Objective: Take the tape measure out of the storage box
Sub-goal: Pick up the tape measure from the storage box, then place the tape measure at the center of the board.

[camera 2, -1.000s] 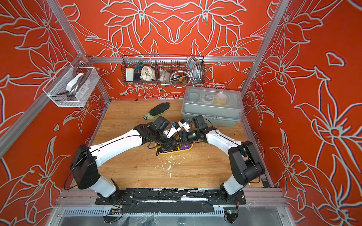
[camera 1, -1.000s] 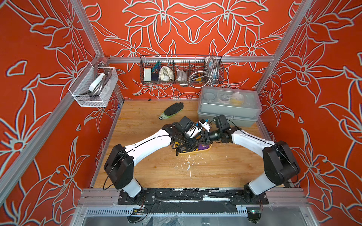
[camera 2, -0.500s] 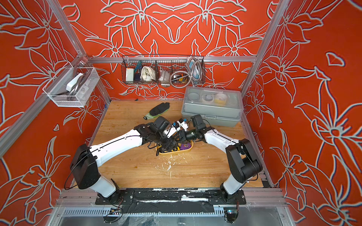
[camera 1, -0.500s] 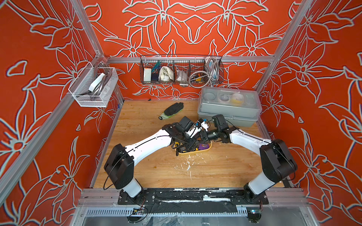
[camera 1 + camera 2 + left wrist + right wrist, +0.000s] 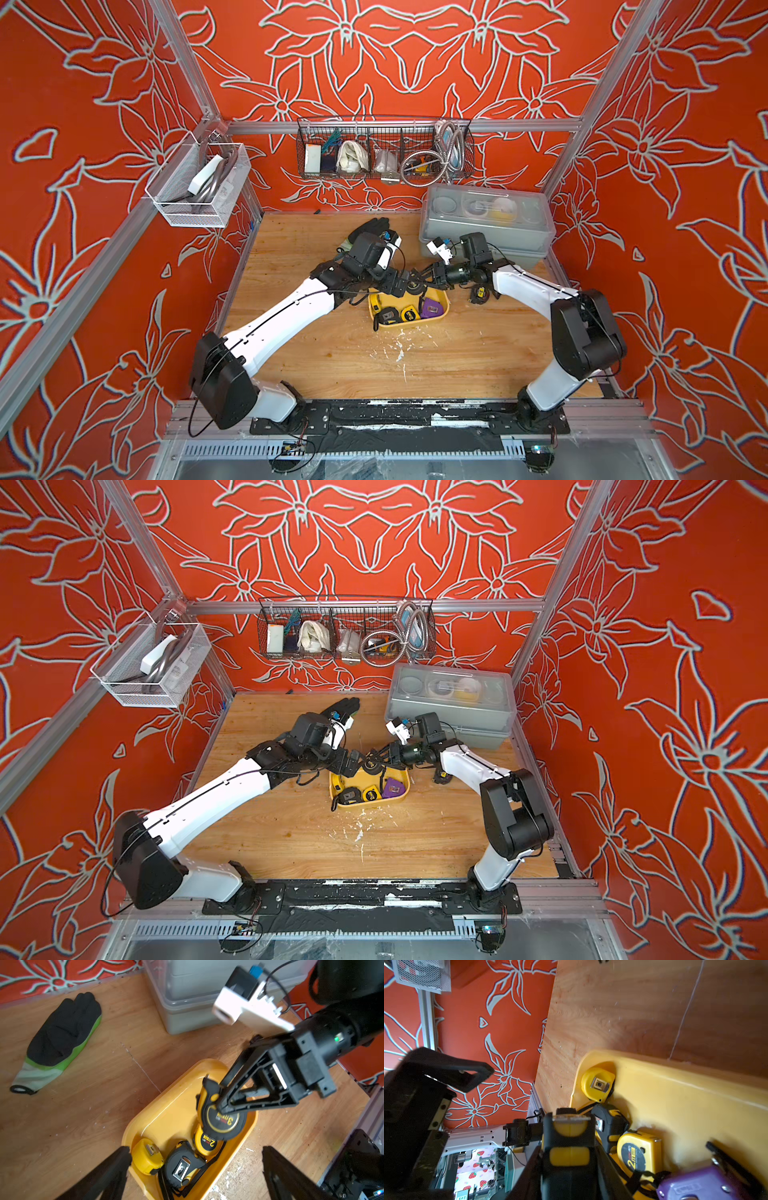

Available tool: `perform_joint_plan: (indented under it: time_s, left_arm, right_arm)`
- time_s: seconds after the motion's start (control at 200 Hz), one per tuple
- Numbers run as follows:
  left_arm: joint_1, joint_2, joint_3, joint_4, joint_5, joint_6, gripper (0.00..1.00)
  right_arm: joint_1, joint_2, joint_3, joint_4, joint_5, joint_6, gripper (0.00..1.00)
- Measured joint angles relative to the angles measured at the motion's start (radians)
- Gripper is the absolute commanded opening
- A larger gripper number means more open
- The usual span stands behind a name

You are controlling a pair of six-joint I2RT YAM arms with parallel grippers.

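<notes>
Off to the side of the left gripper [image 5: 195,1148], toward the back wall, a black and green glove [image 5: 60,1036] lies flat on the wooden table [image 5: 93,1105]. The left gripper hangs with its fingers [image 5: 112,1169] spread wide and nothing is between them. Just below it and a little ahead lies the yellow box [image 5: 172,1109]. Under the open fingers, inside the box, a small yellow tape measure [image 5: 145,1156] and a black tape measure [image 5: 182,1164] lie side by side. A little further toward the other arm is a yellow one marked 2 m [image 5: 207,1142], and a purple tape measure [image 5: 432,309] lies beside it.

The right gripper [image 5: 218,1108] comes from the opposite side, and its tip is close to the left gripper. It is closed on a black and yellow tape measure [image 5: 224,1124] marked 3 m, one finger on each flat face. This tape measure is over the inside of the box, above the one marked 2 m. Whether the two touch I cannot tell.

Behind the right gripper, under its arm, one more tape measure [image 5: 478,294] lies on the table outside the box. Further back stands a grey case [image 5: 486,224].
</notes>
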Motion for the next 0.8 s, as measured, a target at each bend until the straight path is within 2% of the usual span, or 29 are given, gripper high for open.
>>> perform_joint_plan:
  time_s: [0.245,0.485,0.621,0.801]
  left_arm:
    - [0.001,0.002,-0.127,-0.013,0.013,-0.049,1.00]
    - [0.007,0.002,-0.177,0.063,0.098,-0.092,1.00]
    - [0.071,0.002,-0.179,0.156,0.242,-0.175,1.00]
    - [0.187,0.035,-0.226,0.369,0.477,-0.369,1.00]
  right_arm:
    - [-0.018,-0.008,-0.017,0.044,0.035,0.026,0.15]
    - [-0.021,-0.056,-0.064,0.091,0.034,0.064,0.14]
    - [-0.022,-0.094,-0.111,0.130,0.027,0.077,0.14]
    - [-0.022,-0.106,-0.184,0.220,0.010,0.146,0.14]
